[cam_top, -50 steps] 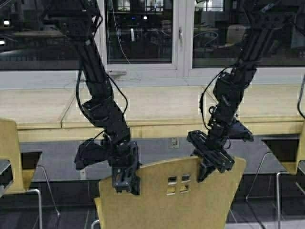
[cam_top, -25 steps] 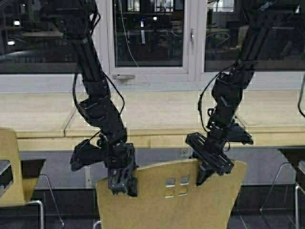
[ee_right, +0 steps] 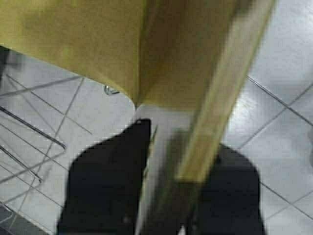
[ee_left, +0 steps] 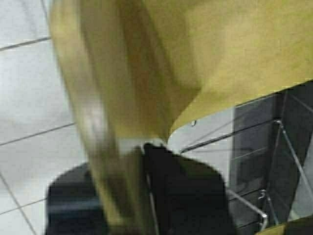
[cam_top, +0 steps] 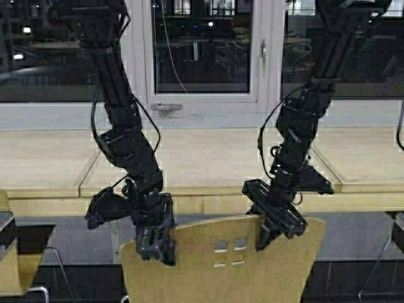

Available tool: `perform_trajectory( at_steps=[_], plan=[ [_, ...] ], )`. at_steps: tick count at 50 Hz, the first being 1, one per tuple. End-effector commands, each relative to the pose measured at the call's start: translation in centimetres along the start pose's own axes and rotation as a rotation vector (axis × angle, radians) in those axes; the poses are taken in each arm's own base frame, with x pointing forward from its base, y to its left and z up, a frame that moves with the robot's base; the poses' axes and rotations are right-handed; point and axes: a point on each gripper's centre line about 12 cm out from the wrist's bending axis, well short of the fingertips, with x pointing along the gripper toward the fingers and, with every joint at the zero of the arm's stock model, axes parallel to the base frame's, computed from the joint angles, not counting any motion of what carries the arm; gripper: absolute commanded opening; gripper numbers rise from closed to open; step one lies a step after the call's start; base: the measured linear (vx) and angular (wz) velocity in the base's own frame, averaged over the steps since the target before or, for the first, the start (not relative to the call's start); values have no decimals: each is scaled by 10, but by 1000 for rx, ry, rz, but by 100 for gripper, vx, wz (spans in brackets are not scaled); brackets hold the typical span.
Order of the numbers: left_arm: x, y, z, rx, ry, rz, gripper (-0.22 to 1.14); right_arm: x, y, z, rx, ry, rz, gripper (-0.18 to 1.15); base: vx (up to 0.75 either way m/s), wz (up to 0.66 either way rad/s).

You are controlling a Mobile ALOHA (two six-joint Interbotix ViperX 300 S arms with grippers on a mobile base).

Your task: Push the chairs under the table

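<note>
Left gripper (cam_top: 158,243) and right gripper (cam_top: 273,227) both clamped over the top edge of the chair (cam_top: 224,268) backrest. Yellow-tan, upright, four square cutouts, just before the table (cam_top: 202,158).

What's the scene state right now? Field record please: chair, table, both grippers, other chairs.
chair: yellow-tan moulded plywood chair, centre foreground, backrest with square cutouts facing the robot
table: long pale-wood counter top ahead, beyond the chair, under the window
left gripper: clamped over the backrest's top edge, left end
right gripper: clamped over the top edge, right end
other chairs: second yellow-tan chair partly in view at far left
</note>
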Motion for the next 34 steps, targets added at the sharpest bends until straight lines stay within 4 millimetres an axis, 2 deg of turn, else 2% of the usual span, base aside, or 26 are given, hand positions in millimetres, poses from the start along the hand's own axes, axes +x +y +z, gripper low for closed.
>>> perform_trajectory(
  at_steps=[1,17,34],
  plan=[
    [-22,-59,31,-5,-28,-123,4,0,-12,-18,-107,17,-37,12,23,6],
    [-21,-55,32,-1,-30,-113,4,1,-18,-22,-96,13,-49,12,24,8],
    [-24,-47,32,22,-12,-82,4,2,-16,-30,-106,14,-46,12,21,-1]
  ],
)
